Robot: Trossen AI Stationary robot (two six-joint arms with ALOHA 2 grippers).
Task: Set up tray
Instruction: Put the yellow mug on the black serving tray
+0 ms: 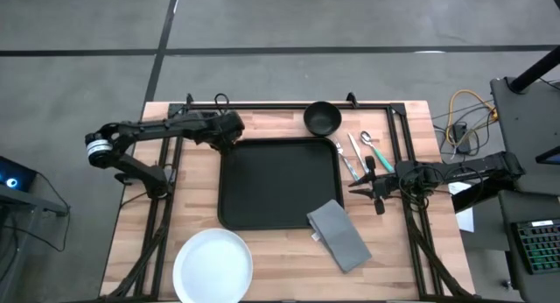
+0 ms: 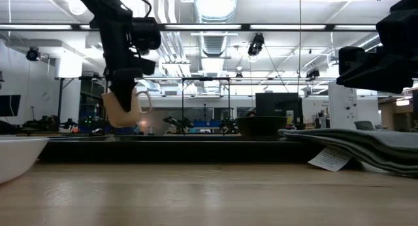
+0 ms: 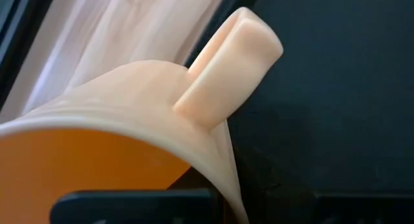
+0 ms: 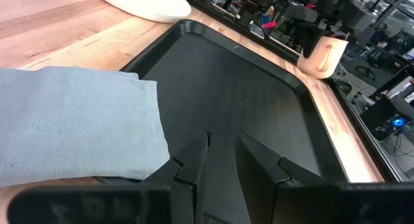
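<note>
from above, the tray (image 1: 278,185) sits in the middle of the wooden counter (image 1: 140,215), long side running left to right. the left hand (image 1: 229,135) is just off the tray's far left corner, clamped on a cream mug that's mostly hidden under it in this view. a small black bowl (image 1: 322,118) is past the tray's far right corner, some cutlery (image 1: 357,154) lies to the right of the tray, a grey napkin (image 1: 339,236) overlaps the near right corner, and a white plate (image 1: 213,264) sits near the front left. the right hand (image 1: 374,184) hangs just right of the tray, near the cutlery.

low view: the mug (image 2: 124,108) hangs in the air off the counter, gripped at the rim by the left hand.

left wrist: just the mug's rim and handle up close, dark tray surface beside it.

right wrist: the right hand's fingers (image 4: 191,169) are a little apart, nothing between them, pointing over the tray with the napkin right beside.
</note>
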